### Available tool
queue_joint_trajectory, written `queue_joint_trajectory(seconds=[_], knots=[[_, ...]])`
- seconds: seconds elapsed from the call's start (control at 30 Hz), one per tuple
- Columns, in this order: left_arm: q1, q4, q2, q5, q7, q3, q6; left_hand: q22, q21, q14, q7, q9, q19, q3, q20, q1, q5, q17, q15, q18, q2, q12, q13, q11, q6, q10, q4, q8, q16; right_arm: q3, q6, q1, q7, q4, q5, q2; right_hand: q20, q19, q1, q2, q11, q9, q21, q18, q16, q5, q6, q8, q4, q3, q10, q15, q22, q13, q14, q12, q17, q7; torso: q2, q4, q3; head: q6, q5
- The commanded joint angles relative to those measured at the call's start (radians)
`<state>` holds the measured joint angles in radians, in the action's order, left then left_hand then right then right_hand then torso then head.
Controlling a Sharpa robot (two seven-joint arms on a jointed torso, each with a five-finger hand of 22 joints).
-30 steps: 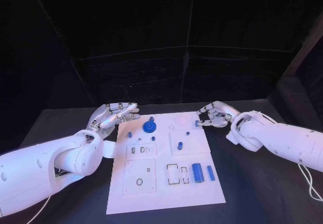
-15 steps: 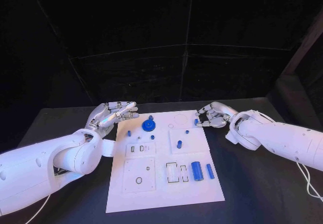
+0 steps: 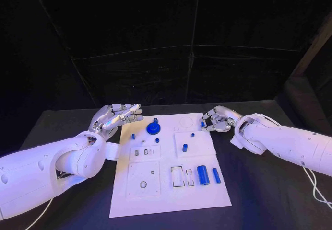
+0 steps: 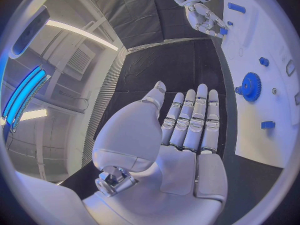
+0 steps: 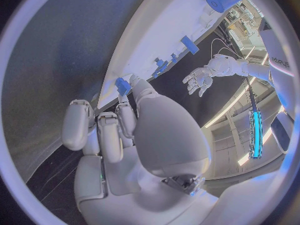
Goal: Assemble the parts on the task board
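The white task board (image 3: pixel 169 196) lies in the middle of the table. At its far right corner my right hand (image 3: pixel 219 120) pinches a small blue part (image 3: pixel 203 124) between thumb and fingertip, just at the board's edge; in the right wrist view the small blue part (image 5: pixel 123 86) sits at the fingertips of my right hand (image 5: pixel 128 135). My left hand (image 3: pixel 117 116) hovers off the far left corner, flat and holding nothing; in the left wrist view my left hand (image 4: pixel 187 130) has its fingers straight. A blue gear (image 3: pixel 153 128) stands on the board near it.
Several more blue parts sit on the board: small pegs (image 3: pixel 184 148) around the middle, a thick cylinder (image 3: pixel 203 175) and a slim bar (image 3: pixel 216 176) at the near right. Rectangular slots (image 3: pixel 178 177) lie beside them. Black table (image 3: pixel 269 191) surrounds the board.
The whole picture has shifted a little. Both hands keep their places, the right one still pinching the small blue part.
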<state>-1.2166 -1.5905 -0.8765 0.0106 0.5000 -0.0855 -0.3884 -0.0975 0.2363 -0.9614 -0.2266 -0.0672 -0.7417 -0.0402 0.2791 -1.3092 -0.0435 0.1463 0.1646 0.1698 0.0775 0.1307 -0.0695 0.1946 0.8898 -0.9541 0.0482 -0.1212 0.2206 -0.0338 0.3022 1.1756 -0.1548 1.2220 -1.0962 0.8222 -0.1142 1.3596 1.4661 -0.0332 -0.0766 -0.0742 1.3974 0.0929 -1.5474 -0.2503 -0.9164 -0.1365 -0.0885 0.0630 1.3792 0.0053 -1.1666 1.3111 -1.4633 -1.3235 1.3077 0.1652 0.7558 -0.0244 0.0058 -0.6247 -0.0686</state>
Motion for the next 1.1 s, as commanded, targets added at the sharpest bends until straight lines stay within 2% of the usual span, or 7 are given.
queue_joint_trajectory(seconds=[0.03, 0.27, 0.83, 0.97, 1.0, 1.1], knots=[[-0.001, -0.001, 0.001, 0.005, 0.008, 0.001, 0.009, 0.001, -0.005, 0.005, -0.015, 0.001, 0.004, 0.0, 0.001, -0.01, -0.007, 0.001, -0.002, 0.014, -0.003, -0.006, 0.001, 0.001, 0.008, -0.006, -0.006, 0.004, -0.005, 0.0, -0.012, 0.0, 0.006, 0.0, -0.016, -0.001, 0.006, 0.006, 0.0, 0.016, 0.003, -0.002, 0.004, -0.013, -0.002, 0.016, -0.026, -0.011, 0.002, 0.014, 0.008, -0.005, -0.003, 0.033, -0.097, -0.009, 0.222, -0.004, 0.0, 0.0001, 0.0002, 0.0, -0.001], [-0.001, 0.0, -0.002, 0.005, 0.008, 0.001, 0.009, 0.001, -0.005, 0.005, -0.015, 0.001, 0.004, 0.0, 0.001, -0.01, -0.007, 0.001, -0.002, 0.014, -0.003, -0.006, 0.001, 0.001, 0.008, -0.006, -0.006, 0.004, -0.005, 0.0, -0.007, -0.001, 0.011, -0.004, -0.018, -0.002, 0.011, 0.008, -0.001, 0.024, 0.01, -0.003, 0.006, -0.014, -0.003, 0.018, -0.054, -0.021, 0.004, 0.03, 0.014, -0.011, -0.007, 0.04, -0.098, -0.016, 0.224, -0.012, 0.0, 0.0007, 0.0001, -0.001, -0.001], [-0.001, 0.003, -0.007, 0.005, 0.005, 0.001, 0.008, 0.002, -0.006, 0.006, -0.015, 0.001, 0.004, -0.001, 0.001, -0.011, -0.007, 0.001, -0.002, 0.014, -0.001, -0.006, 0.001, 0.001, 0.008, -0.007, -0.008, 0.004, -0.005, 0.0, 0.006, -0.001, 0.016, -0.013, -0.019, -0.009, 0.013, 0.009, -0.002, 0.028, 0.012, -0.001, 0.006, -0.014, -0.002, 0.018, -0.059, -0.021, 0.005, 0.039, 0.016, -0.013, -0.008, 0.041, -0.098, -0.017, 0.224, -0.014, 0.0, 0.0003, 0.0005, -0.004, -0.001], [-0.001, 0.003, -0.008, 0.005, 0.005, 0.001, 0.008, 0.002, -0.006, 0.006, -0.015, 0.001, 0.004, -0.001, 0.001, -0.011, -0.007, 0.001, -0.002, 0.014, -0.001, -0.006, 0.001, 0.001, 0.008, -0.007, -0.008, 0.004, -0.005, 0.0, 0.018, -0.001, 0.014, -0.013, -0.019, -0.011, 0.016, 0.011, 0.002, 0.039, 0.017, -0.001, 0.008, -0.015, -0.003, 0.022, -0.073, -0.025, 0.01, 0.055, 0.018, -0.017, -0.011, 0.044, -0.098, -0.019, 0.225, -0.019, 0.0, 0.0005, 0.0008, -0.005, 0.0], [-0.001, 0.003, -0.008, 0.005, 0.005, 0.001, 0.009, 0.002, -0.006, 0.006, -0.015, 0.001, 0.004, -0.001, 0.001, -0.011, -0.007, 0.001, -0.002, 0.014, -0.001, -0.006, 0.001, 0.001, 0.008, -0.007, -0.008, 0.004, -0.005, 0.0, 0.022, -0.001, 0.012, -0.013, -0.019, -0.012, 0.018, 0.012, 0.003, 0.044, 0.018, -0.001, 0.008, -0.015, -0.003, 0.027, -0.079, -0.026, 0.011, 0.062, 0.019, -0.018, -0.012, 0.044, -0.098, -0.02, 0.225, -0.021, 0.0, 0.0005, 0.001, -0.005, 0.0], [-0.001, 0.002, -0.007, 0.005, 0.005, 0.001, 0.009, 0.002, -0.006, 0.006, -0.015, 0.001, 0.004, -0.001, 0.001, -0.011, -0.007, 0.001, -0.002, 0.014, -0.001, -0.006, 0.001, 0.001, 0.008, -0.007, -0.008, 0.004, -0.005, 0.0, 0.036, -0.001, 0.007, -0.013, -0.019, -0.014, 0.024, 0.016, 0.003, 0.068, 0.025, -0.001, 0.011, -0.016, -0.005, 0.114, -0.097, -0.029, 0.014, 0.091, 0.025, -0.024, -0.019, 0.049, -0.099, -0.024, 0.229, -0.029, 0.0, 0.0008, 0.0011, -0.005, 0.002]])
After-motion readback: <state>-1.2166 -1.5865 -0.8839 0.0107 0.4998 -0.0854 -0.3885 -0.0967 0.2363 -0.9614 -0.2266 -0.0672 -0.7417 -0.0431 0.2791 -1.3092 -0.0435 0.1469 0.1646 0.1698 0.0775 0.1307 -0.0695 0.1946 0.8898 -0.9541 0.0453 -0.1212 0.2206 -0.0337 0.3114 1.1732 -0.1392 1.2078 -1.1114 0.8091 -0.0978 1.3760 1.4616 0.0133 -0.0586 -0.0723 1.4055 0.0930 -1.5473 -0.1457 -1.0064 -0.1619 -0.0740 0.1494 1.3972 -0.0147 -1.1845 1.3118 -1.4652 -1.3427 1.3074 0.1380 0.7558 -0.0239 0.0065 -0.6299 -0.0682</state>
